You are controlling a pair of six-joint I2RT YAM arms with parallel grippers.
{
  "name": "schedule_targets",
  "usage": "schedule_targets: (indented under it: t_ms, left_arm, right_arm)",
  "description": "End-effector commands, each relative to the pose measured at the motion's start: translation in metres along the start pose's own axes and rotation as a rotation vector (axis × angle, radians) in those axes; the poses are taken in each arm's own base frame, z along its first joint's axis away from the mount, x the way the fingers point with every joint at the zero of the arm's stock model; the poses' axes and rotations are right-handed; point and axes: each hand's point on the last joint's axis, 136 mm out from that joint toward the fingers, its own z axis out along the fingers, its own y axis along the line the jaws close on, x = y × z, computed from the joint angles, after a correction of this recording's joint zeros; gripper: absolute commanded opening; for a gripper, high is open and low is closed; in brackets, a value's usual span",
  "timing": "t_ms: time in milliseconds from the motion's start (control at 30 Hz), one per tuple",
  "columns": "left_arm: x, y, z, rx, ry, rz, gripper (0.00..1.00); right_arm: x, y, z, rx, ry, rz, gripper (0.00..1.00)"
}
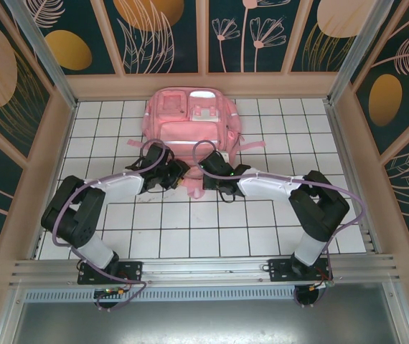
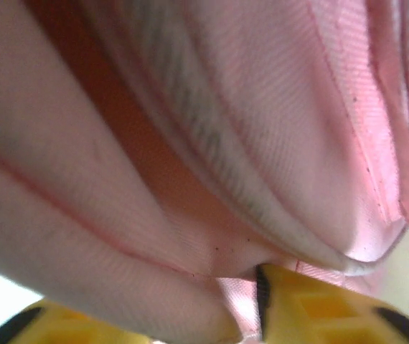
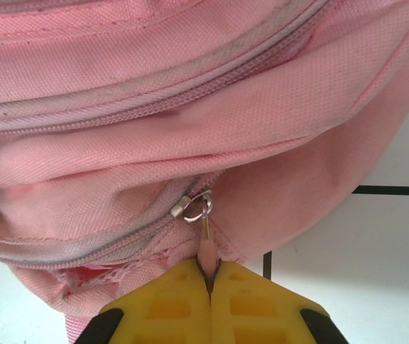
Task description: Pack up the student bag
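— What do we have underneath it all?
— We see a table (image 1: 190, 236) topped with white square tiles and dark grid lines, with a metal rail (image 1: 204, 269) along its near edge.
— And what do we find lying on it?
— The pink student bag (image 1: 190, 115), flat at the far middle, with strap ends (image 1: 251, 144) spread left and right.

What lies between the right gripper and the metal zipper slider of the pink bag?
In the right wrist view, a pink pull tab, hanging from the slider's ring; the right gripper is shut on it.
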Motion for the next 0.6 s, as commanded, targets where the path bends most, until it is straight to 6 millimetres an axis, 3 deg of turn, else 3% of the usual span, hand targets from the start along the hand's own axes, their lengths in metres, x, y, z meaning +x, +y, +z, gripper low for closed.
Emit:
schedule_targets:
  t_ms: [0,33,67,233,467,567]
  left_arm:
    - [0.000,-0.006,0.013,0.004,-0.006,0.030,0.16]
    - [-0.001,-0.005,0.014,-0.006,-0.010,0.034,0.04]
    - [-0.002,-0.002,0.014,-0.020,-0.015,0.034,0.00]
    - [-0.012,0.004,-0.002,-0.072,-0.077,0.067,0.00]
    - [-0.039,0.042,-0.040,-0.115,-0.139,0.039,0.00]
    - [-0.052,0.049,-0.058,-0.099,-0.163,0.044,0.00]
  right_arm:
    - [0.000,0.003,-0.002,-0.013,-0.006,0.006,0.00]
    - [0.001,0.002,-0.002,-0.008,-0.006,0.004,0.00]
    - [0.000,0.000,-0.002,0.000,-0.008,0.006,0.00]
    - [-0.002,-0.016,-0.004,0.056,-0.018,-0.002,0.00]
    - [-0.008,-0.053,-0.004,0.128,-0.033,-0.003,0.00]
    - [-0.017,-0.064,-0.002,0.152,-0.045,-0.009,0.00]
